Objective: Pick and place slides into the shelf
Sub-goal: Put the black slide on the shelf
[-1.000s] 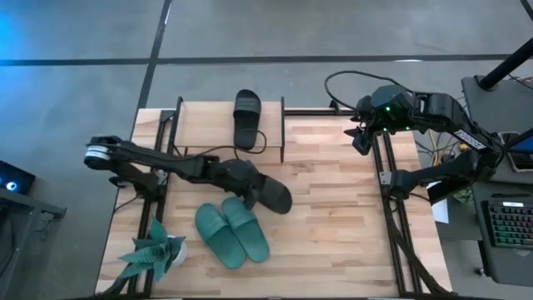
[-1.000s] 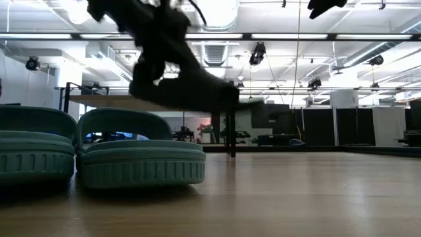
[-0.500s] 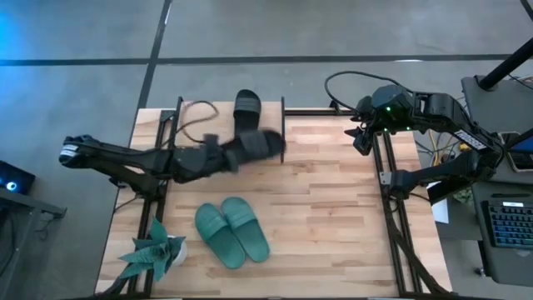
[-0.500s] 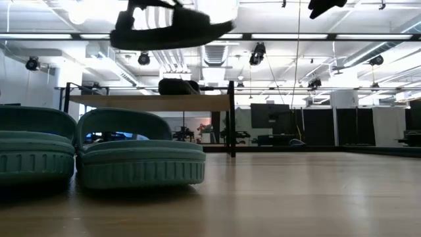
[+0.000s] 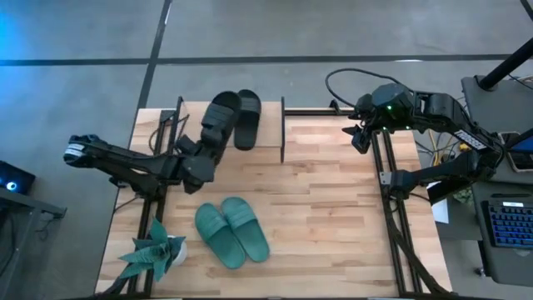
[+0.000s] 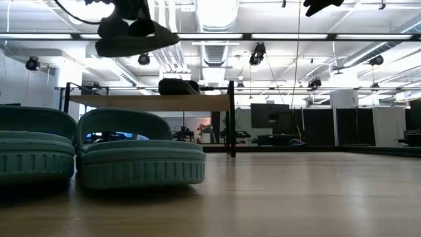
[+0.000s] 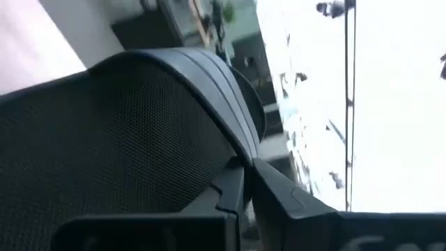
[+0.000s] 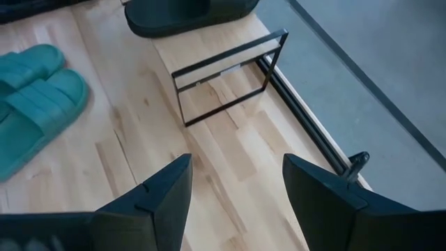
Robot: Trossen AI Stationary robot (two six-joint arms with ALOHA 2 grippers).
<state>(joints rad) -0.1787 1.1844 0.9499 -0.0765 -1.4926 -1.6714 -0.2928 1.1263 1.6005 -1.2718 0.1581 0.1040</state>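
Left pincer [image 5: 202, 157] clamping black slide [image 5: 218, 117], above shelf [image 5: 190, 127]

You get even overhead light on the worktop [image 5: 333, 208], with soft shadows. Ceiling lamps [image 6: 217, 10] glare in the low view; the nearest green slides [image 6: 141, 155] look soft-focused.

Dark jointed arms, black cables, green indicator light
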